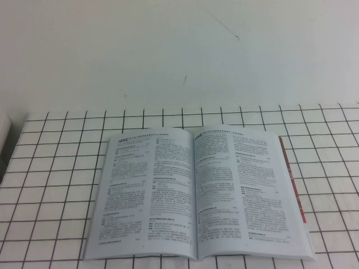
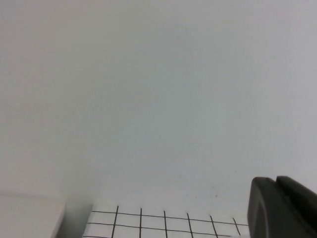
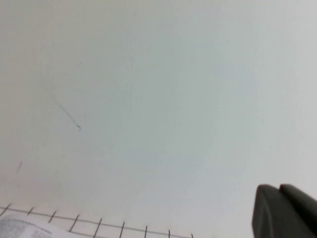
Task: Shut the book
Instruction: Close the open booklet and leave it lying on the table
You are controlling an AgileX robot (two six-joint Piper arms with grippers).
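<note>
An open book point(image 1: 196, 193) lies flat on the gridded table point(image 1: 50, 174), both printed pages facing up, spine running toward the wall. A red cover edge point(image 1: 292, 179) shows beyond its right page. Neither arm appears in the high view. In the left wrist view my left gripper point(image 2: 276, 179) is held above the table's far left part, facing the wall, its two dark fingers pressed together on nothing. My right gripper point(image 3: 279, 187) is likewise shut and empty, aimed at the wall, with a corner of the book point(image 3: 22, 229) just visible below.
A plain white wall point(image 1: 179, 50) rises behind the table. A white box-like object point(image 1: 3, 131) sits at the table's far left edge, also seen as a white block point(image 2: 29, 215) in the left wrist view.
</note>
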